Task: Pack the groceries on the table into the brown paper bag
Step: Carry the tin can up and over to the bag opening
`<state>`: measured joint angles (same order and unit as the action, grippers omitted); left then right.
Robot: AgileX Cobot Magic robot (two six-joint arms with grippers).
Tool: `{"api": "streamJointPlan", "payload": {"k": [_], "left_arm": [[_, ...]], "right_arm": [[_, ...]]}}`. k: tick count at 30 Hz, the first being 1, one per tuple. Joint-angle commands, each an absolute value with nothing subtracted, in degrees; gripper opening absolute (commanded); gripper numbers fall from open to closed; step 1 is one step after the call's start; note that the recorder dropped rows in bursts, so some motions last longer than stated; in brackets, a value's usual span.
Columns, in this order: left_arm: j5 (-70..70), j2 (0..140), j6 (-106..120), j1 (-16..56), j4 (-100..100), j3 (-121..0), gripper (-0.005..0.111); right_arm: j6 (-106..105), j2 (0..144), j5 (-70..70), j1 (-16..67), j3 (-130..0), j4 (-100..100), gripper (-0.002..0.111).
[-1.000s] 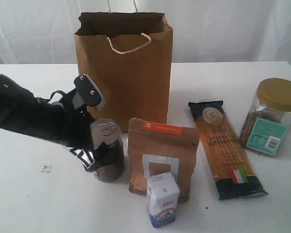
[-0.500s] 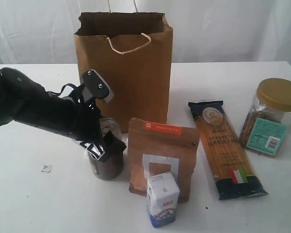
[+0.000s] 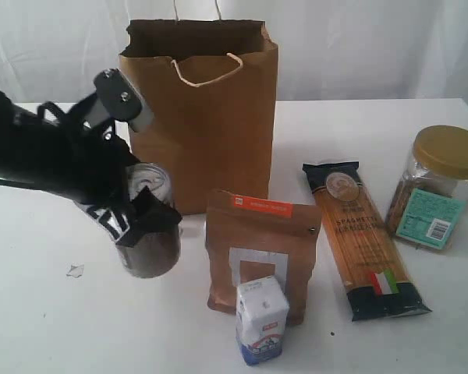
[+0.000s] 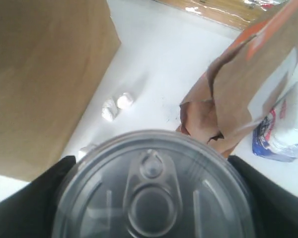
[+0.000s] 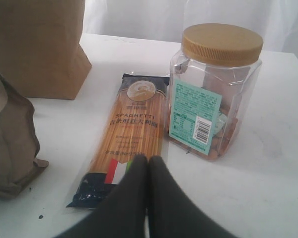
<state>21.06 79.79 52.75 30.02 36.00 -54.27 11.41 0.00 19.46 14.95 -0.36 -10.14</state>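
Dark can [image 3: 153,255] clamped in left hand [image 3: 140,224]; its wrist view alone shows scraps [image 4: 116,104] beside the bag [image 4: 39,74]; right hand [image 5: 148,168] pressed together.

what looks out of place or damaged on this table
Small white crumpled scraps lie on the table beside the brown paper bag, whose rim is ragged. The can is tilted in the left end effector.

The spaghetti packet [image 5: 131,144] carried the word SPAGHETTI, in pale capitals under a round gold emblem, above a line of Chinese characters large enough to make out. At its 3 o'clock in the exterior view, the gold-lidded clear jar [image 5: 216,99] bore a teal label with a barcode, its print illegible. The brown pouch [image 3: 261,249] and the small white-blue carton [image 3: 261,319] at its 6 o'clock showed unreadable marks.
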Motion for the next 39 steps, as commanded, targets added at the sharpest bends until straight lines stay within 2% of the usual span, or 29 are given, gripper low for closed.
{"api": "streamJointPlan", "payload": {"k": [1,7,16,20,26,27,31,37,39], "left_arm": [[28.17,70.21,38.95,29.84,23.76,-54.32,0.0],[30.12,55.09,16.92,29.84,-0.51,-54.32,0.0],[14.55,46.61,-17.91,29.84,-24.82,-54.32,0.0],[4.52,48.53,-29.54,25.98,-28.63,-54.32,0.0],[-9.22,52.54,-43.11,14.6,-25.56,-54.32,0.0],[-15.89,55.32,-49.23,11.53,-25.3,-54.32,0.0],[-28.48,62.21,-58.51,8.65,-25.59,-54.8,0.0],[-36.64,72.31,-69.91,8.05,-35.13,-60.83,0.0],[-37.61,76.76,-74.41,8.05,-39.9,-66.99,0.0]], "right_arm": [[11.38,0.0,19.23,14.94,0.0,-10.19,0.0],[11.38,0.0,19.23,14.94,0.0,-10.19,0.0],[11.38,0.0,19.23,14.94,0.0,-10.19,0.0],[11.38,0.0,19.23,14.94,0.0,-10.19,0.0],[11.38,0.0,19.23,14.94,0.0,-10.19,0.0],[11.38,0.0,19.23,14.94,0.0,-10.19,0.0],[11.38,0.0,19.23,14.94,0.0,-10.19,0.0],[11.38,0.0,19.23,14.94,0.0,-10.19,0.0],[11.38,0.0,19.23,14.94,0.0,-10.19,0.0]]}}
